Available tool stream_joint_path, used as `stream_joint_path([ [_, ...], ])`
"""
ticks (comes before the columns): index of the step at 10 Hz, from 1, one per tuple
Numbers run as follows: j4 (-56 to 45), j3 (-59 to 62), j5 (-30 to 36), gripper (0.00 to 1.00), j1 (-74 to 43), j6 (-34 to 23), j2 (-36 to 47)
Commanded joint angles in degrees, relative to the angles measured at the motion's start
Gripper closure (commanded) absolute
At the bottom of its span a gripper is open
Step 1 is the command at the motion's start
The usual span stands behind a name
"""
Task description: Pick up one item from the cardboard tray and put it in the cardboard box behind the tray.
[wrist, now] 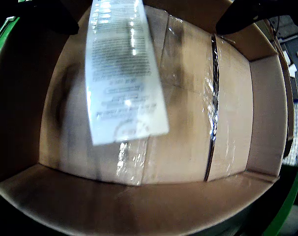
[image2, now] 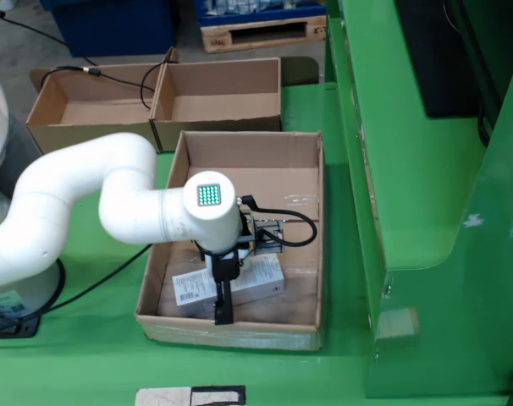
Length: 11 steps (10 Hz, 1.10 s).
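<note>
Packet: one box-shaped white item with printed text. It is the only item visible in the cardboard tray.

Fixed view, left to right:

1. The white arm reaches in from the left edge over the green table.
2. The gripper points down inside the cardboard tray, near its front wall. It is directly over the packet (whether it holds the packet above the tray floor cannot be judged from this angle).
3. Two open cardboard boxes stand behind the tray: the left box and the right box. No item can be seen in either.

Gripper view: the packet extends down from the top edge and is blurred. The taped tray floor lies behind it. Dark shapes occupy both upper corners (possibly the fingers, but this is not certain).

Finger state: cannot be determined. Neither view shows whether the fingers are spread, closed, or clamped on the packet.

Task status:

- Approach to the item appears complete.
- Whether the packet is grasped cannot be confirmed.
- The packet is within the tray, not in a rear box.
- Remaining steps: secure the grasp if not already done, lift the packet clear of the tray walls, carry it rearward, and release it into a box.
</note>
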Motion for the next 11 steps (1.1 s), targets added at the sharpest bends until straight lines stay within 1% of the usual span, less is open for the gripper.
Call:
stream_joint_path([
  [1, 6.6, 1.2, 0.1, 0.0, -0.4, 1.4, -2.2],
  [4, 10.4, 1.2, -0.2, 0.0, -0.7, 2.3, -4.6],
  [11, 10.4, 1.2, -0.2, 0.0, -0.7, 2.3, -4.6],
])
